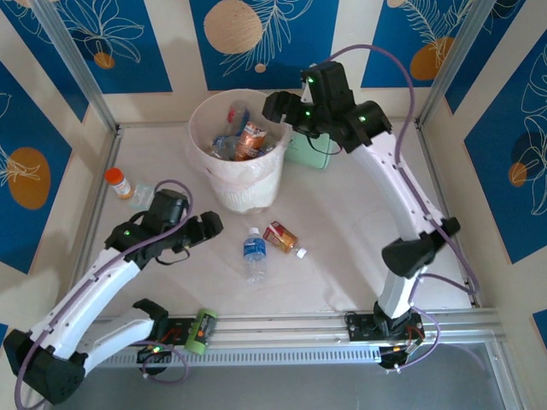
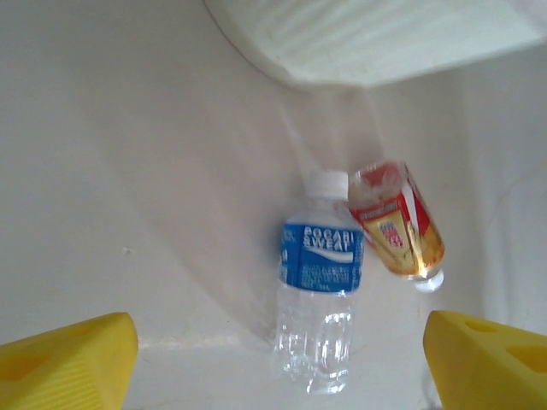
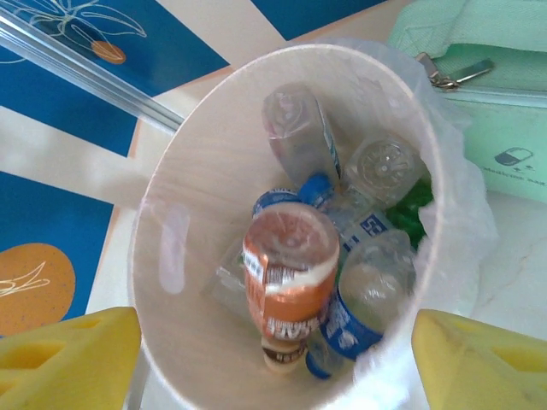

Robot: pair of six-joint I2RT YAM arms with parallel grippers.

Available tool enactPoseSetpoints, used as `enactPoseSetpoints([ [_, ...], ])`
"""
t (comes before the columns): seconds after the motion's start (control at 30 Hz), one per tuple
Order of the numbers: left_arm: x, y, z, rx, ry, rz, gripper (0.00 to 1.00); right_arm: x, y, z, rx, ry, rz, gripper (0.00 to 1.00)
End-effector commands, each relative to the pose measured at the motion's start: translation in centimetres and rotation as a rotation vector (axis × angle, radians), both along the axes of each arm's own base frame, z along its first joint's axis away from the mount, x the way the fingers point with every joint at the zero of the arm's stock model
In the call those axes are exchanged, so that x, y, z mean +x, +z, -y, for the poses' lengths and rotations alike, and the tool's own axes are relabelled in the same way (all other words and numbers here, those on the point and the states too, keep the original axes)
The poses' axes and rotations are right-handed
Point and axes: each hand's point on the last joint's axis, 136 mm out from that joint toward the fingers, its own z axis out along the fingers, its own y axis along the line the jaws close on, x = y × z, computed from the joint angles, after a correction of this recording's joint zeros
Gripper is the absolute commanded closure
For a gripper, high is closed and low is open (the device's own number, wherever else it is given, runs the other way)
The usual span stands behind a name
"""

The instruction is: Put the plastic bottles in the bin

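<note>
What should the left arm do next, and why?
Probably lower the left gripper forward over the blue-labelled bottle: its jaws stand open, and the bottle lies ahead, roughly centred between them, close beside a red-labelled bottle outside the bin.

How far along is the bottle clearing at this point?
Done: the bin already holds a pile of bottles, an orange-labelled bottle on top. In hand: nothing; the right gripper hangs over the bin with jaws open, the left gripper faces the table, jaws open. Left: a blue-labelled bottle and a red-labelled bottle lying on the table, plus an orange-capped bottle at the far left.
</note>
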Motion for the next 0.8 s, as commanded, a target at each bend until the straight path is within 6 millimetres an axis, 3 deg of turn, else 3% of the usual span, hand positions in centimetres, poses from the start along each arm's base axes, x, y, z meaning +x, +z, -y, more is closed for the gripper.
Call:
enactPoseSetpoints([
  [0.0, -0.5, -1.3, 2.0, 0.02, -0.053, -0.018, 0.12, -2.2, 0.5, 2.2, -0.014, -0.028, 0.043, 0.17],
  [0.17, -2.0, -4.1, 4.5, 0.066, -0.149, -0.089, 0.1, -5.4, -3.6, 6.3, -0.034, -0.098, -0.025, 0.16],
  [0.33, -2.7, -6.0, 7.2, 0.106, -0.238, -0.124, 0.05, -8.5, -9.1, 10.0, -0.037, -0.161, -0.146, 0.16],
  [0.57, -2.4, -8.5, 9.6, 0.125, -0.273, -0.187, 0.04, -11.8, -16.0, 10.8, -0.044, -0.157, -0.32, 0.16],
  [0.77, -2.1, -10.3, 10.6, 0.157, -0.291, -0.229, 0.05, -12.4, -18.3, 10.7, -0.038, -0.143, -0.375, 0.15],
])
